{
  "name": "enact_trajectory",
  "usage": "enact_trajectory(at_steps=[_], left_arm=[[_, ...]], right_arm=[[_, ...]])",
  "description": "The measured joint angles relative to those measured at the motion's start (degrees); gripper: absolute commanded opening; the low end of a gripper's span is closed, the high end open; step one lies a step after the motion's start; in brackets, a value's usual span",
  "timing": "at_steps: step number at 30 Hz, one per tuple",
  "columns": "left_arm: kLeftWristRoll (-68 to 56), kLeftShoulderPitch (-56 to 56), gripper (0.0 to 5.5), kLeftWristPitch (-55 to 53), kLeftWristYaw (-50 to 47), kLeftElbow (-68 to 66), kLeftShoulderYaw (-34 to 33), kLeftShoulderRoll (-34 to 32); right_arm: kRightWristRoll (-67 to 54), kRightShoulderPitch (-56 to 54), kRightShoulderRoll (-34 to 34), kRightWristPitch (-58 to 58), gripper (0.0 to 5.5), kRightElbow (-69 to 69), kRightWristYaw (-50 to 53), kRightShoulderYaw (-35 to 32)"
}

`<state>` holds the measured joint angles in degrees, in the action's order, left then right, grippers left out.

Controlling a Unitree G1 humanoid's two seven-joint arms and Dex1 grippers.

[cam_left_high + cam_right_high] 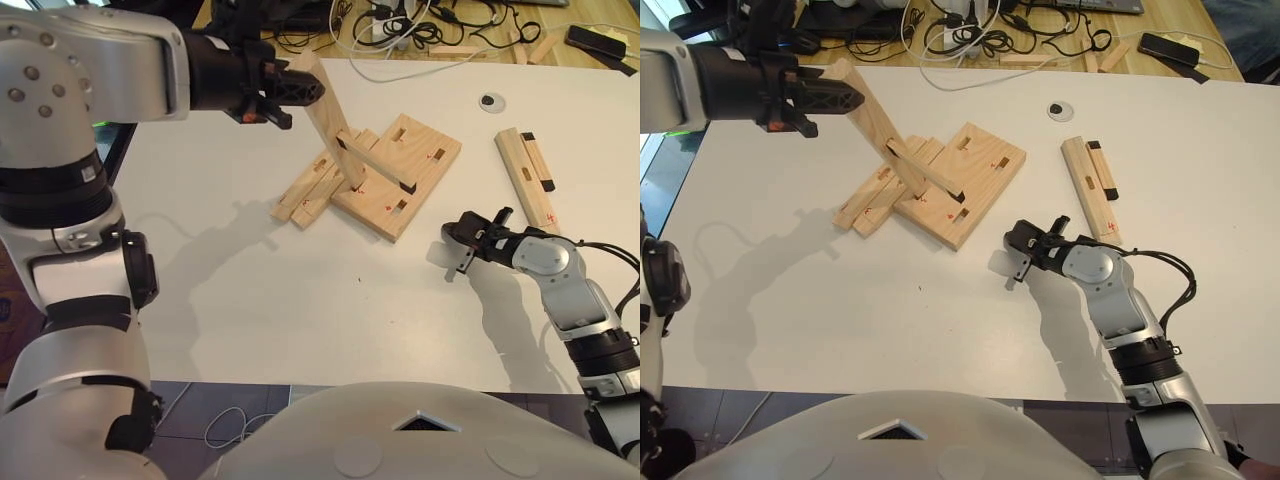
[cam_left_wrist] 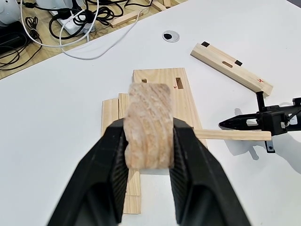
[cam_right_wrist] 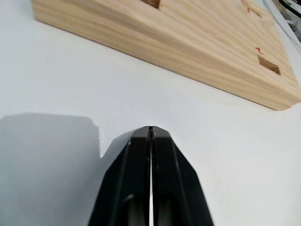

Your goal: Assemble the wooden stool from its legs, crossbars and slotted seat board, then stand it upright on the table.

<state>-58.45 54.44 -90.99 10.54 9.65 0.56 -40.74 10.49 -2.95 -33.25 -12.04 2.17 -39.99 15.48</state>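
seat board [image 1: 425, 160] of pale wood, square, cut with rectangular slots and dotted with small red marks, lies flat near the middle of the white table [image 1: 250, 300], turned cornerwise. a leg [image 1: 325, 115] stands tilted on it, its foot at the board's eight o'clock side and its top leaning toward ten o'clock. a thin crossbar [image 1: 378, 165] with a dark end runs from the leg's middle down toward the board's five o'clock corner. several flat wooden pieces [image 1: 305, 195] lie side by side against the board's nine o'clock edge, touching it. two more pieces [image 1: 527, 175], the thinner one with dark ends, lie side by side at the board's three o'clock, well apart from it.

the left arm reaches in high from nine o'clock, forearm level. the left gripper [image 1: 305, 90] is clamped on the leg's top end, one black finger [image 2: 113, 160] pressed flat on each side of the end grain.

the right arm comes up from five o'clock, wrist low over the table. the right gripper [image 1: 450, 236] sits just beside the board's five o'clock corner, apart from it, its two fingers closed tip to tip with nothing between them, pointing at the board's edge.
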Motion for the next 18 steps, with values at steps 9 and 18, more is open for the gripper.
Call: enact_trajectory(at_steps=[9,18], left_arm=[[-6.0,1.7,1.02,-0.6,-11.1,-4.9,-1.1,0.9],[-10.6,6.6,1.02,-0.9,-17.1,-9.5,-0.1,1.2]], right_arm=[[0.0,0.5,1.2,-0.6,0.00,0.5,1.2,-0.1],[0.0,0.6,2.6,-0.6,0.00,0.2,2.9,0.0]])
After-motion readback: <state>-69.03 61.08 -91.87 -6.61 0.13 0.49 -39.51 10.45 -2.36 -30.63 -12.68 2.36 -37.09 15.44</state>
